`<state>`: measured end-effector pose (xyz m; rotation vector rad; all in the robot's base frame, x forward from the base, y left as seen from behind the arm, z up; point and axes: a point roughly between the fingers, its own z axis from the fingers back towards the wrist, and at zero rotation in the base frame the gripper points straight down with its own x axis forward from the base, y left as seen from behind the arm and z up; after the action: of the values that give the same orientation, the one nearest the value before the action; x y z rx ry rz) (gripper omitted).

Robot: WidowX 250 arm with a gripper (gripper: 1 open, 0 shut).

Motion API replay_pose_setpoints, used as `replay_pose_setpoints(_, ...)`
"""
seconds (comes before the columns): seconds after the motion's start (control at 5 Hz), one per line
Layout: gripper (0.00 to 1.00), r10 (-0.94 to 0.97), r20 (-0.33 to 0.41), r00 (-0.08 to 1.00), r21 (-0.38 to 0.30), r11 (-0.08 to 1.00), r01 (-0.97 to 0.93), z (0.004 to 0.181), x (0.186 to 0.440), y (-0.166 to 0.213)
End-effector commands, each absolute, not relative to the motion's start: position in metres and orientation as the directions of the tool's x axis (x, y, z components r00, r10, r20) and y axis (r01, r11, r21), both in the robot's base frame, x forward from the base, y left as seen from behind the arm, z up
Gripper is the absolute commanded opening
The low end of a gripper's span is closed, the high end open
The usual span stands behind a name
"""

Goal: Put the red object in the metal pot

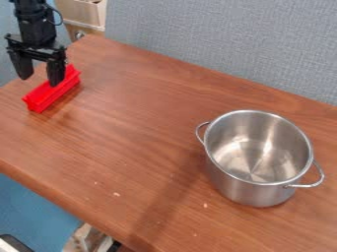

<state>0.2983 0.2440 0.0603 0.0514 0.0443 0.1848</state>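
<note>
The red object (pixel 51 93), a small ridged block, lies flat on the wooden table (pixel 145 128) at the far left. My black gripper (pixel 38 73) points straight down just behind and above its far end, open, with one finger (pixel 22 63) to the left and the other finger (pixel 55 71) at the block's upper end. Whether a finger touches the block I cannot tell. The metal pot (pixel 261 157) stands empty at the right, with two small loop handles, far from the gripper.
A grey-blue wall runs behind the table. The table's front edge slants from lower left to the bottom centre, with floor below it. A beige fixture (pixel 85 14) sits at the top left behind the arm.
</note>
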Motion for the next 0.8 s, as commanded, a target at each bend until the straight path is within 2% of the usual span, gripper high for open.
replay_pose_setpoints(0.0, 1.00, 0.205, 0.020, 0.979, 0.089, 0.974, -0.206, 0.076, 0.305, 0.253)
replay_pose_setpoints(0.6, 1.00, 0.189, 0.008, 0.982, 0.092, 0.978, -0.189, 0.059, 0.313, 0.246)
